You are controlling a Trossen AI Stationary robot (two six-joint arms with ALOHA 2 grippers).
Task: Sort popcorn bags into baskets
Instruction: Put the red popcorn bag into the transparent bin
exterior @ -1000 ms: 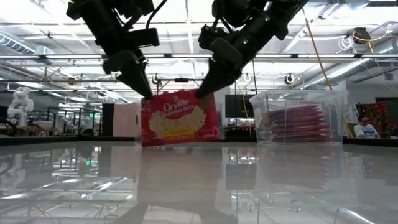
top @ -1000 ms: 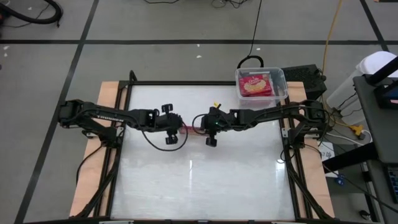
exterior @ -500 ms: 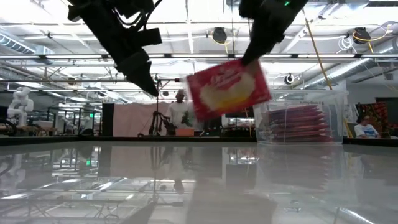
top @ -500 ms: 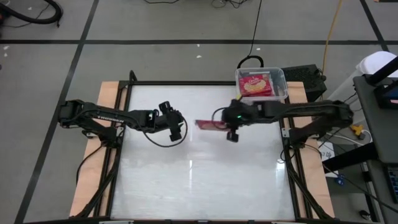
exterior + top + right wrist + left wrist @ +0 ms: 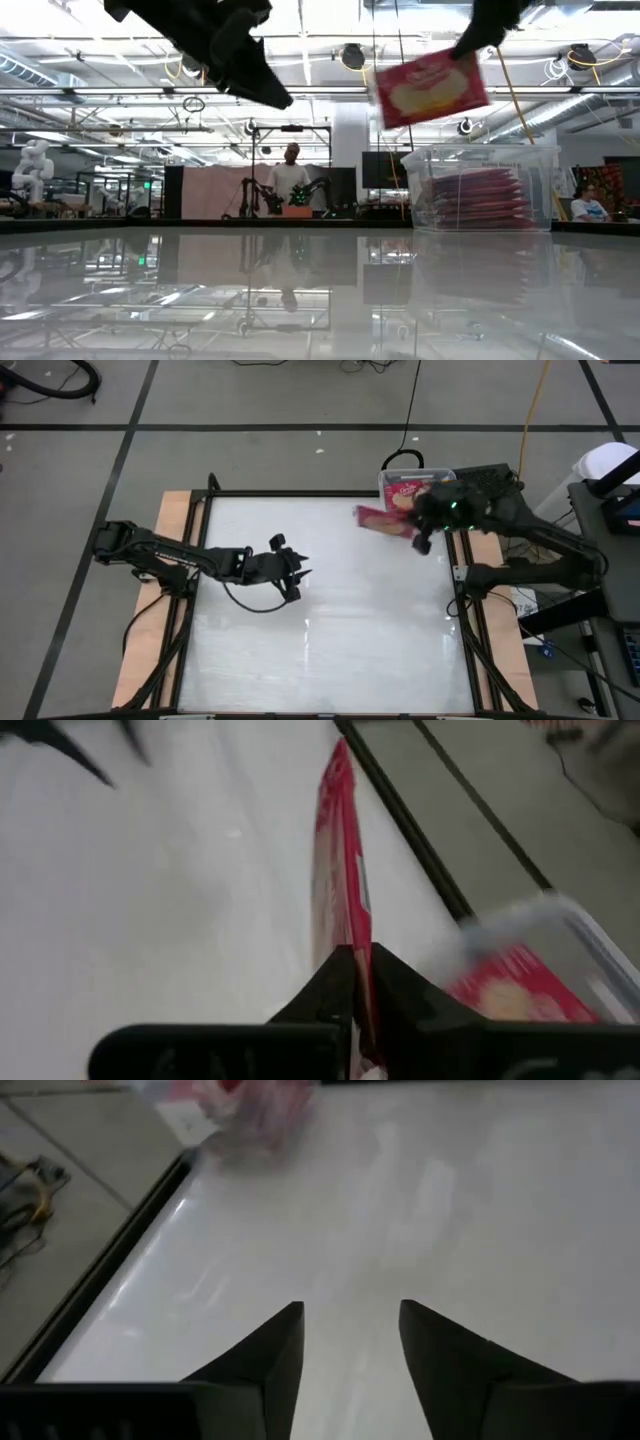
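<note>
One red popcorn bag (image 5: 378,519) with a yellow popcorn picture hangs high above the table's far right part, in my right gripper (image 5: 418,528), which is shut on it. It shows tilted in the low view (image 5: 430,88) and edge-on in the right wrist view (image 5: 338,870). The clear plastic basket (image 5: 480,190) stands at the table's far right corner and holds a stack of red bags (image 5: 472,198). My right arm covers part of it in the high view (image 5: 398,488). My left gripper (image 5: 300,572) hovers open over the table's middle left, holding nothing (image 5: 350,1308). My right gripper pinches the bag between its two fingers at its upper end (image 5: 350,932), near a top corner (image 5: 474,56). The bag is lifted clear of the table. It hangs tilted below the fingers and reaches from them toward the table's left.
A black box (image 5: 492,482) sits just beyond the basket, off the table's far right corner, with cables around it. The glossy white table top (image 5: 330,630) has a dark frame (image 5: 460,575) along its sides. A person (image 5: 291,185) stands far behind the table.
Both grippers had the bag low over the table's middle. My left gripper let go, turned and moved a little toward the near edge. My right gripper carried the bag up and toward the far right, to beside the basket; the bag now hangs tilted and higher.
</note>
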